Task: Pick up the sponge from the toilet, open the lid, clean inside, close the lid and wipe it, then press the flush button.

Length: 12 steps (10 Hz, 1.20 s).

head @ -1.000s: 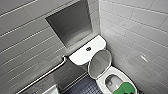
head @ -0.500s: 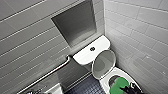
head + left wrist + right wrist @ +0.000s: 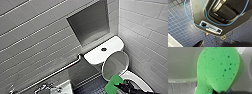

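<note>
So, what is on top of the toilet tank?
A small dark flush button sits in the middle of the white tank top. The raised lid covers part of the tank's front edge, so that part cannot be seen.

We see the lid [image 3: 115,65] raised, leaning back toward the tank of the toilet [image 3: 96,57], with the flush button [image 3: 104,49] dark on top. Our right gripper [image 3: 121,86] grips the sponge [image 3: 113,83] at the bowl's edge, just below the lid.
</note>
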Available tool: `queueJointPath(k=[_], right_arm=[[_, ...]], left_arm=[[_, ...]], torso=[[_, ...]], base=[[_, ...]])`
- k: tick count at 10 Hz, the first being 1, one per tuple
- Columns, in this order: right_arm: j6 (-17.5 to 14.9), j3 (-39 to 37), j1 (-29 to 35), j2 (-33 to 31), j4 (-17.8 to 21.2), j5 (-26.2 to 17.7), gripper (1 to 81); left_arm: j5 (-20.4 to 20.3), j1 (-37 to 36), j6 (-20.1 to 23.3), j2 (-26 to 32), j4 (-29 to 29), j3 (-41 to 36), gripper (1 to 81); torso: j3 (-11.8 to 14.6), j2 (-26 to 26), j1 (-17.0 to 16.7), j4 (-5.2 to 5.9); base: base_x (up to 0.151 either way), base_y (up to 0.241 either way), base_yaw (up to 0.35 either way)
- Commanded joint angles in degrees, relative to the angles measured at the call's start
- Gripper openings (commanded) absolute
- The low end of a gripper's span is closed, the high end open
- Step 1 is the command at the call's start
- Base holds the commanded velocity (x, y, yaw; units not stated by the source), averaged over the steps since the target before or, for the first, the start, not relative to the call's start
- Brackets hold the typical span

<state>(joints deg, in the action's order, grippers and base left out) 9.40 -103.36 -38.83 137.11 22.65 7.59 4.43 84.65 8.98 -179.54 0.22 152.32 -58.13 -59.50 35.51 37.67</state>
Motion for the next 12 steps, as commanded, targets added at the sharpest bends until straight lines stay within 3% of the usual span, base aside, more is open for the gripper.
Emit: queueJointPath(k=[1,3,4,9,12], right_arm=[[0.4,-3.4,4.2,3.7,0.1,-4.2,1.0],[0.3,-5.3,0.2,4.4,6.0,4.5,1.0],[0.1,-5.2,-0.8,4.0,6.3,6.8,1.0],[-0.2,-0.6,-7.0,-0.8,6.7,12.6,1.0],[-0.2,-1.7,-10.1,-2.4,7.1,13.1,1.0]], left_arm=[[5.2,1.5,0.3,1.2,0.2,0.4,81.1],[5.2,1.4,0.3,1.3,0.2,0.4,81.1],[5.2,1.4,0.3,1.3,0.2,0.4,81.1],[5.3,1.4,0.3,1.3,0.2,0.4,81.1],[5.3,1.4,0.3,1.2,0.2,0.4,81.1]], torso=[[0.0,0.0,0.0,-0.11],[0.0,0.0,0.0,0.40],[0.0,0.0,0.0,0.42],[0.0,0.0,0.0,0.42],[0.0,0.0,0.0,0.42]], base=[[0.000,0.000,0.000],[0.000,0.000,0.000],[0.000,0.000,0.000],[0.000,0.000,0.000],[0.000,0.000,0.000]])
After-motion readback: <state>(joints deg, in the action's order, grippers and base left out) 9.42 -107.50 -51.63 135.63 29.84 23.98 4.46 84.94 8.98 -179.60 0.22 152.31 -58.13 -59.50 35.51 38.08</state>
